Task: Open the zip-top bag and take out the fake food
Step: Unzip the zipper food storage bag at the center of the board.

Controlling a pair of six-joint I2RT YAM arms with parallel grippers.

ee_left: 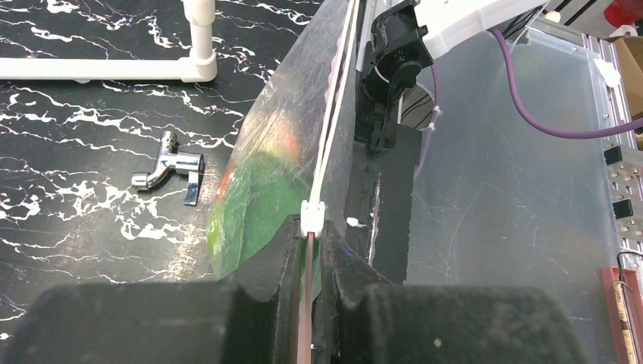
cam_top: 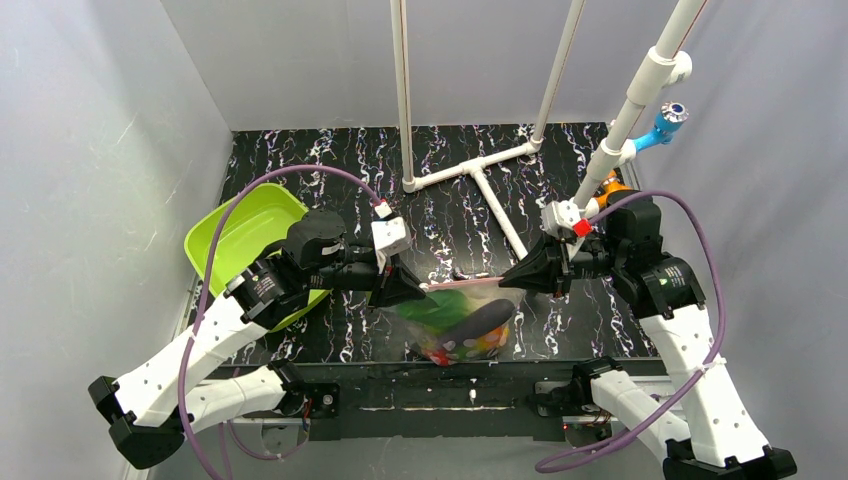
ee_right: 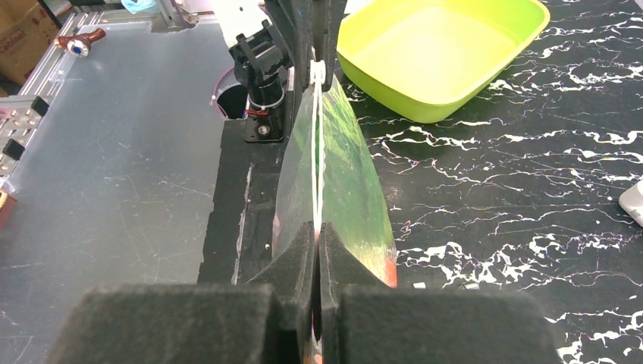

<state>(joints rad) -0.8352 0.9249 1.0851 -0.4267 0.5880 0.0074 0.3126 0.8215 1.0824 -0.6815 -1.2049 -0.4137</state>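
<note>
The zip-top bag (cam_top: 462,328) hangs stretched between my two grippers, high over the front of the table. Through the plastic I see the fake food: a dark purple eggplant (cam_top: 482,320), leafy green (cam_top: 430,310) and red and yellow bits below. My left gripper (cam_top: 420,288) (ee_left: 311,227) is shut on the left end of the pinkish zip strip (cam_top: 470,284), just behind the white slider (ee_left: 312,214). My right gripper (cam_top: 508,278) (ee_right: 318,230) is shut on the strip's right end. The bag (ee_left: 280,152) (ee_right: 349,174) is edge-on in both wrist views, its mouth closed.
A lime-green tray (cam_top: 235,235) (ee_right: 440,45) sits at the left behind my left arm. A small metal fitting (ee_left: 170,167) lies on the black marbled table beyond the bag. A white pipe frame (cam_top: 480,165) stands at the back centre.
</note>
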